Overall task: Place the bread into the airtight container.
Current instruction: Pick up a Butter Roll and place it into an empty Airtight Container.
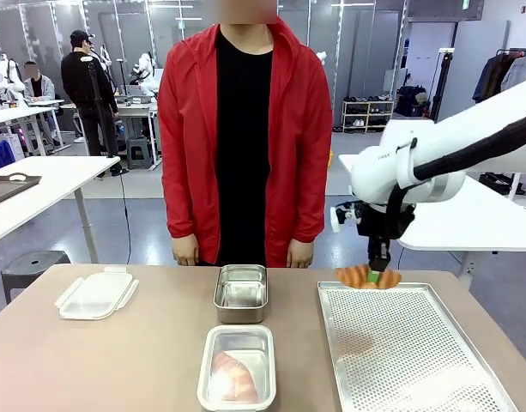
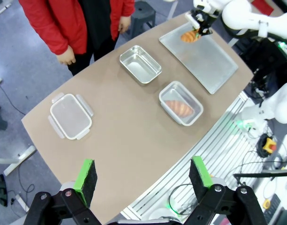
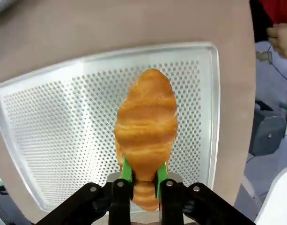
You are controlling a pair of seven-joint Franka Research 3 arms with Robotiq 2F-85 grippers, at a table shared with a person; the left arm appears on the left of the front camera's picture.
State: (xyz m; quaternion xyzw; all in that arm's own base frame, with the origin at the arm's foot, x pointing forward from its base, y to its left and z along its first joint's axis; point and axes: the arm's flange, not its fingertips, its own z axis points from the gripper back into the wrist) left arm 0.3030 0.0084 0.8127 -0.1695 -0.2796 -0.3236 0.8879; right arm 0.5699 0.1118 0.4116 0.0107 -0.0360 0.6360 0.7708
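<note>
- Bread (image 1: 368,276) (image 2: 190,36) (image 3: 145,136), a croissant, was pinched near its middle between the green pads (image 3: 126,169) of the right gripper (image 1: 376,275) (image 2: 198,30) (image 3: 144,171).
- The jaws were closed tight on it, and the rest of the croissant stuck out on both sides of the fingertips.
- It was at the far corner of the tray (image 1: 408,352) (image 2: 209,61) (image 3: 49,117), on the side nearer the table's middle. It was lifted clear of the tray.
- A second bread (image 1: 234,378) (image 2: 179,108) lay inside the clear container (image 1: 237,333) (image 2: 164,96) near the robot's edge of the table (image 1: 117,360).
- A steel container (image 1: 241,296) (image 2: 140,64) stood just beyond it, with nothing in it.
- The lid (image 1: 97,293) (image 2: 70,116) lay well apart to the left.
- The left gripper (image 2: 143,173) hung high above the table's near edge, its fingers (image 2: 85,176) spread wide and holding nothing.
- A person (image 1: 243,129) in a red jacket stood at the far side, hands (image 1: 185,251) down.
</note>
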